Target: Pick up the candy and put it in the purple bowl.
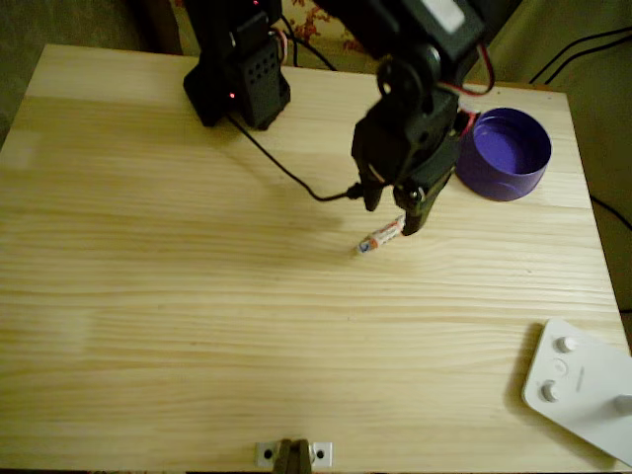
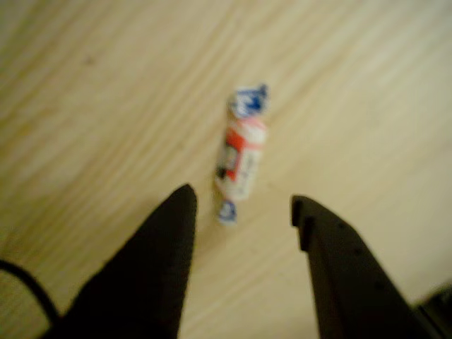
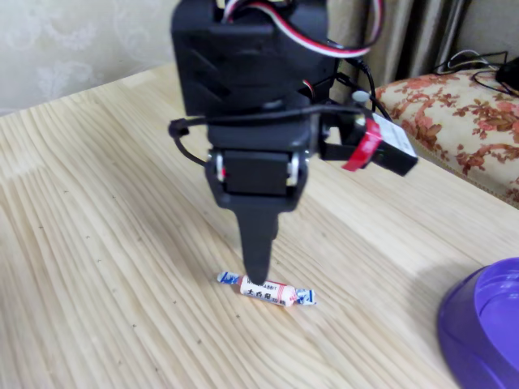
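Pale pine boards with long straight grain make up the table [image 1: 197, 296], matte and a little worn, with a flowery upholstered seat [image 3: 462, 121] behind it.

On that wood lies the candy [image 2: 240, 159], a tiny stubby roll with an orange-red and white middle bearing small print, and crinkled bluish-white wrapper ends twisted tight. It lies flat on the table just ahead of the pincer [image 2: 244, 205], its near twist reaching into the gap between the two dark fingertips. From the fixed view the tapered black finger [image 3: 258, 243] comes down to the sweet's left part, and I cannot tell whether it touches.

Both fingers are matte black plastic, wedge-shaped, and stand well apart, wider than the sweet is thick, with nothing held between them.

Off to the pincer's right in the overhead view, close beside it, sits the purple bowl [image 1: 506, 153], round, glossy and thick-walled, with a lighter inside. Farther away, at the table's near right corner, lies a flat white device [image 1: 583, 390] with round buttons.
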`<state>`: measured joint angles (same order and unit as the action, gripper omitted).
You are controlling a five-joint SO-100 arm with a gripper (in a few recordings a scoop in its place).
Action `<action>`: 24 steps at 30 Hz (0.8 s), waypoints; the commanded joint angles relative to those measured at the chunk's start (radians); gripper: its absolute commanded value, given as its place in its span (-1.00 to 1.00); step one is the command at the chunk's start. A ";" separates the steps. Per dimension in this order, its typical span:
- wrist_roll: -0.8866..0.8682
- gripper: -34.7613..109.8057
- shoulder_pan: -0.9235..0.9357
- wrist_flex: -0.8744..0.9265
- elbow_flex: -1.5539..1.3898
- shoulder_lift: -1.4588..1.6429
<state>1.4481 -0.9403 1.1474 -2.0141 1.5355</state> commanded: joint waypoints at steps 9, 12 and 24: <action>0.018 -0.11 -0.003 0.005 0.170 -0.101; 0.018 -0.11 0.000 0.005 0.189 -0.129; 0.018 -0.11 -0.012 0.075 0.279 -0.247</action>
<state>1.4619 -0.9388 1.2057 -1.8070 1.2640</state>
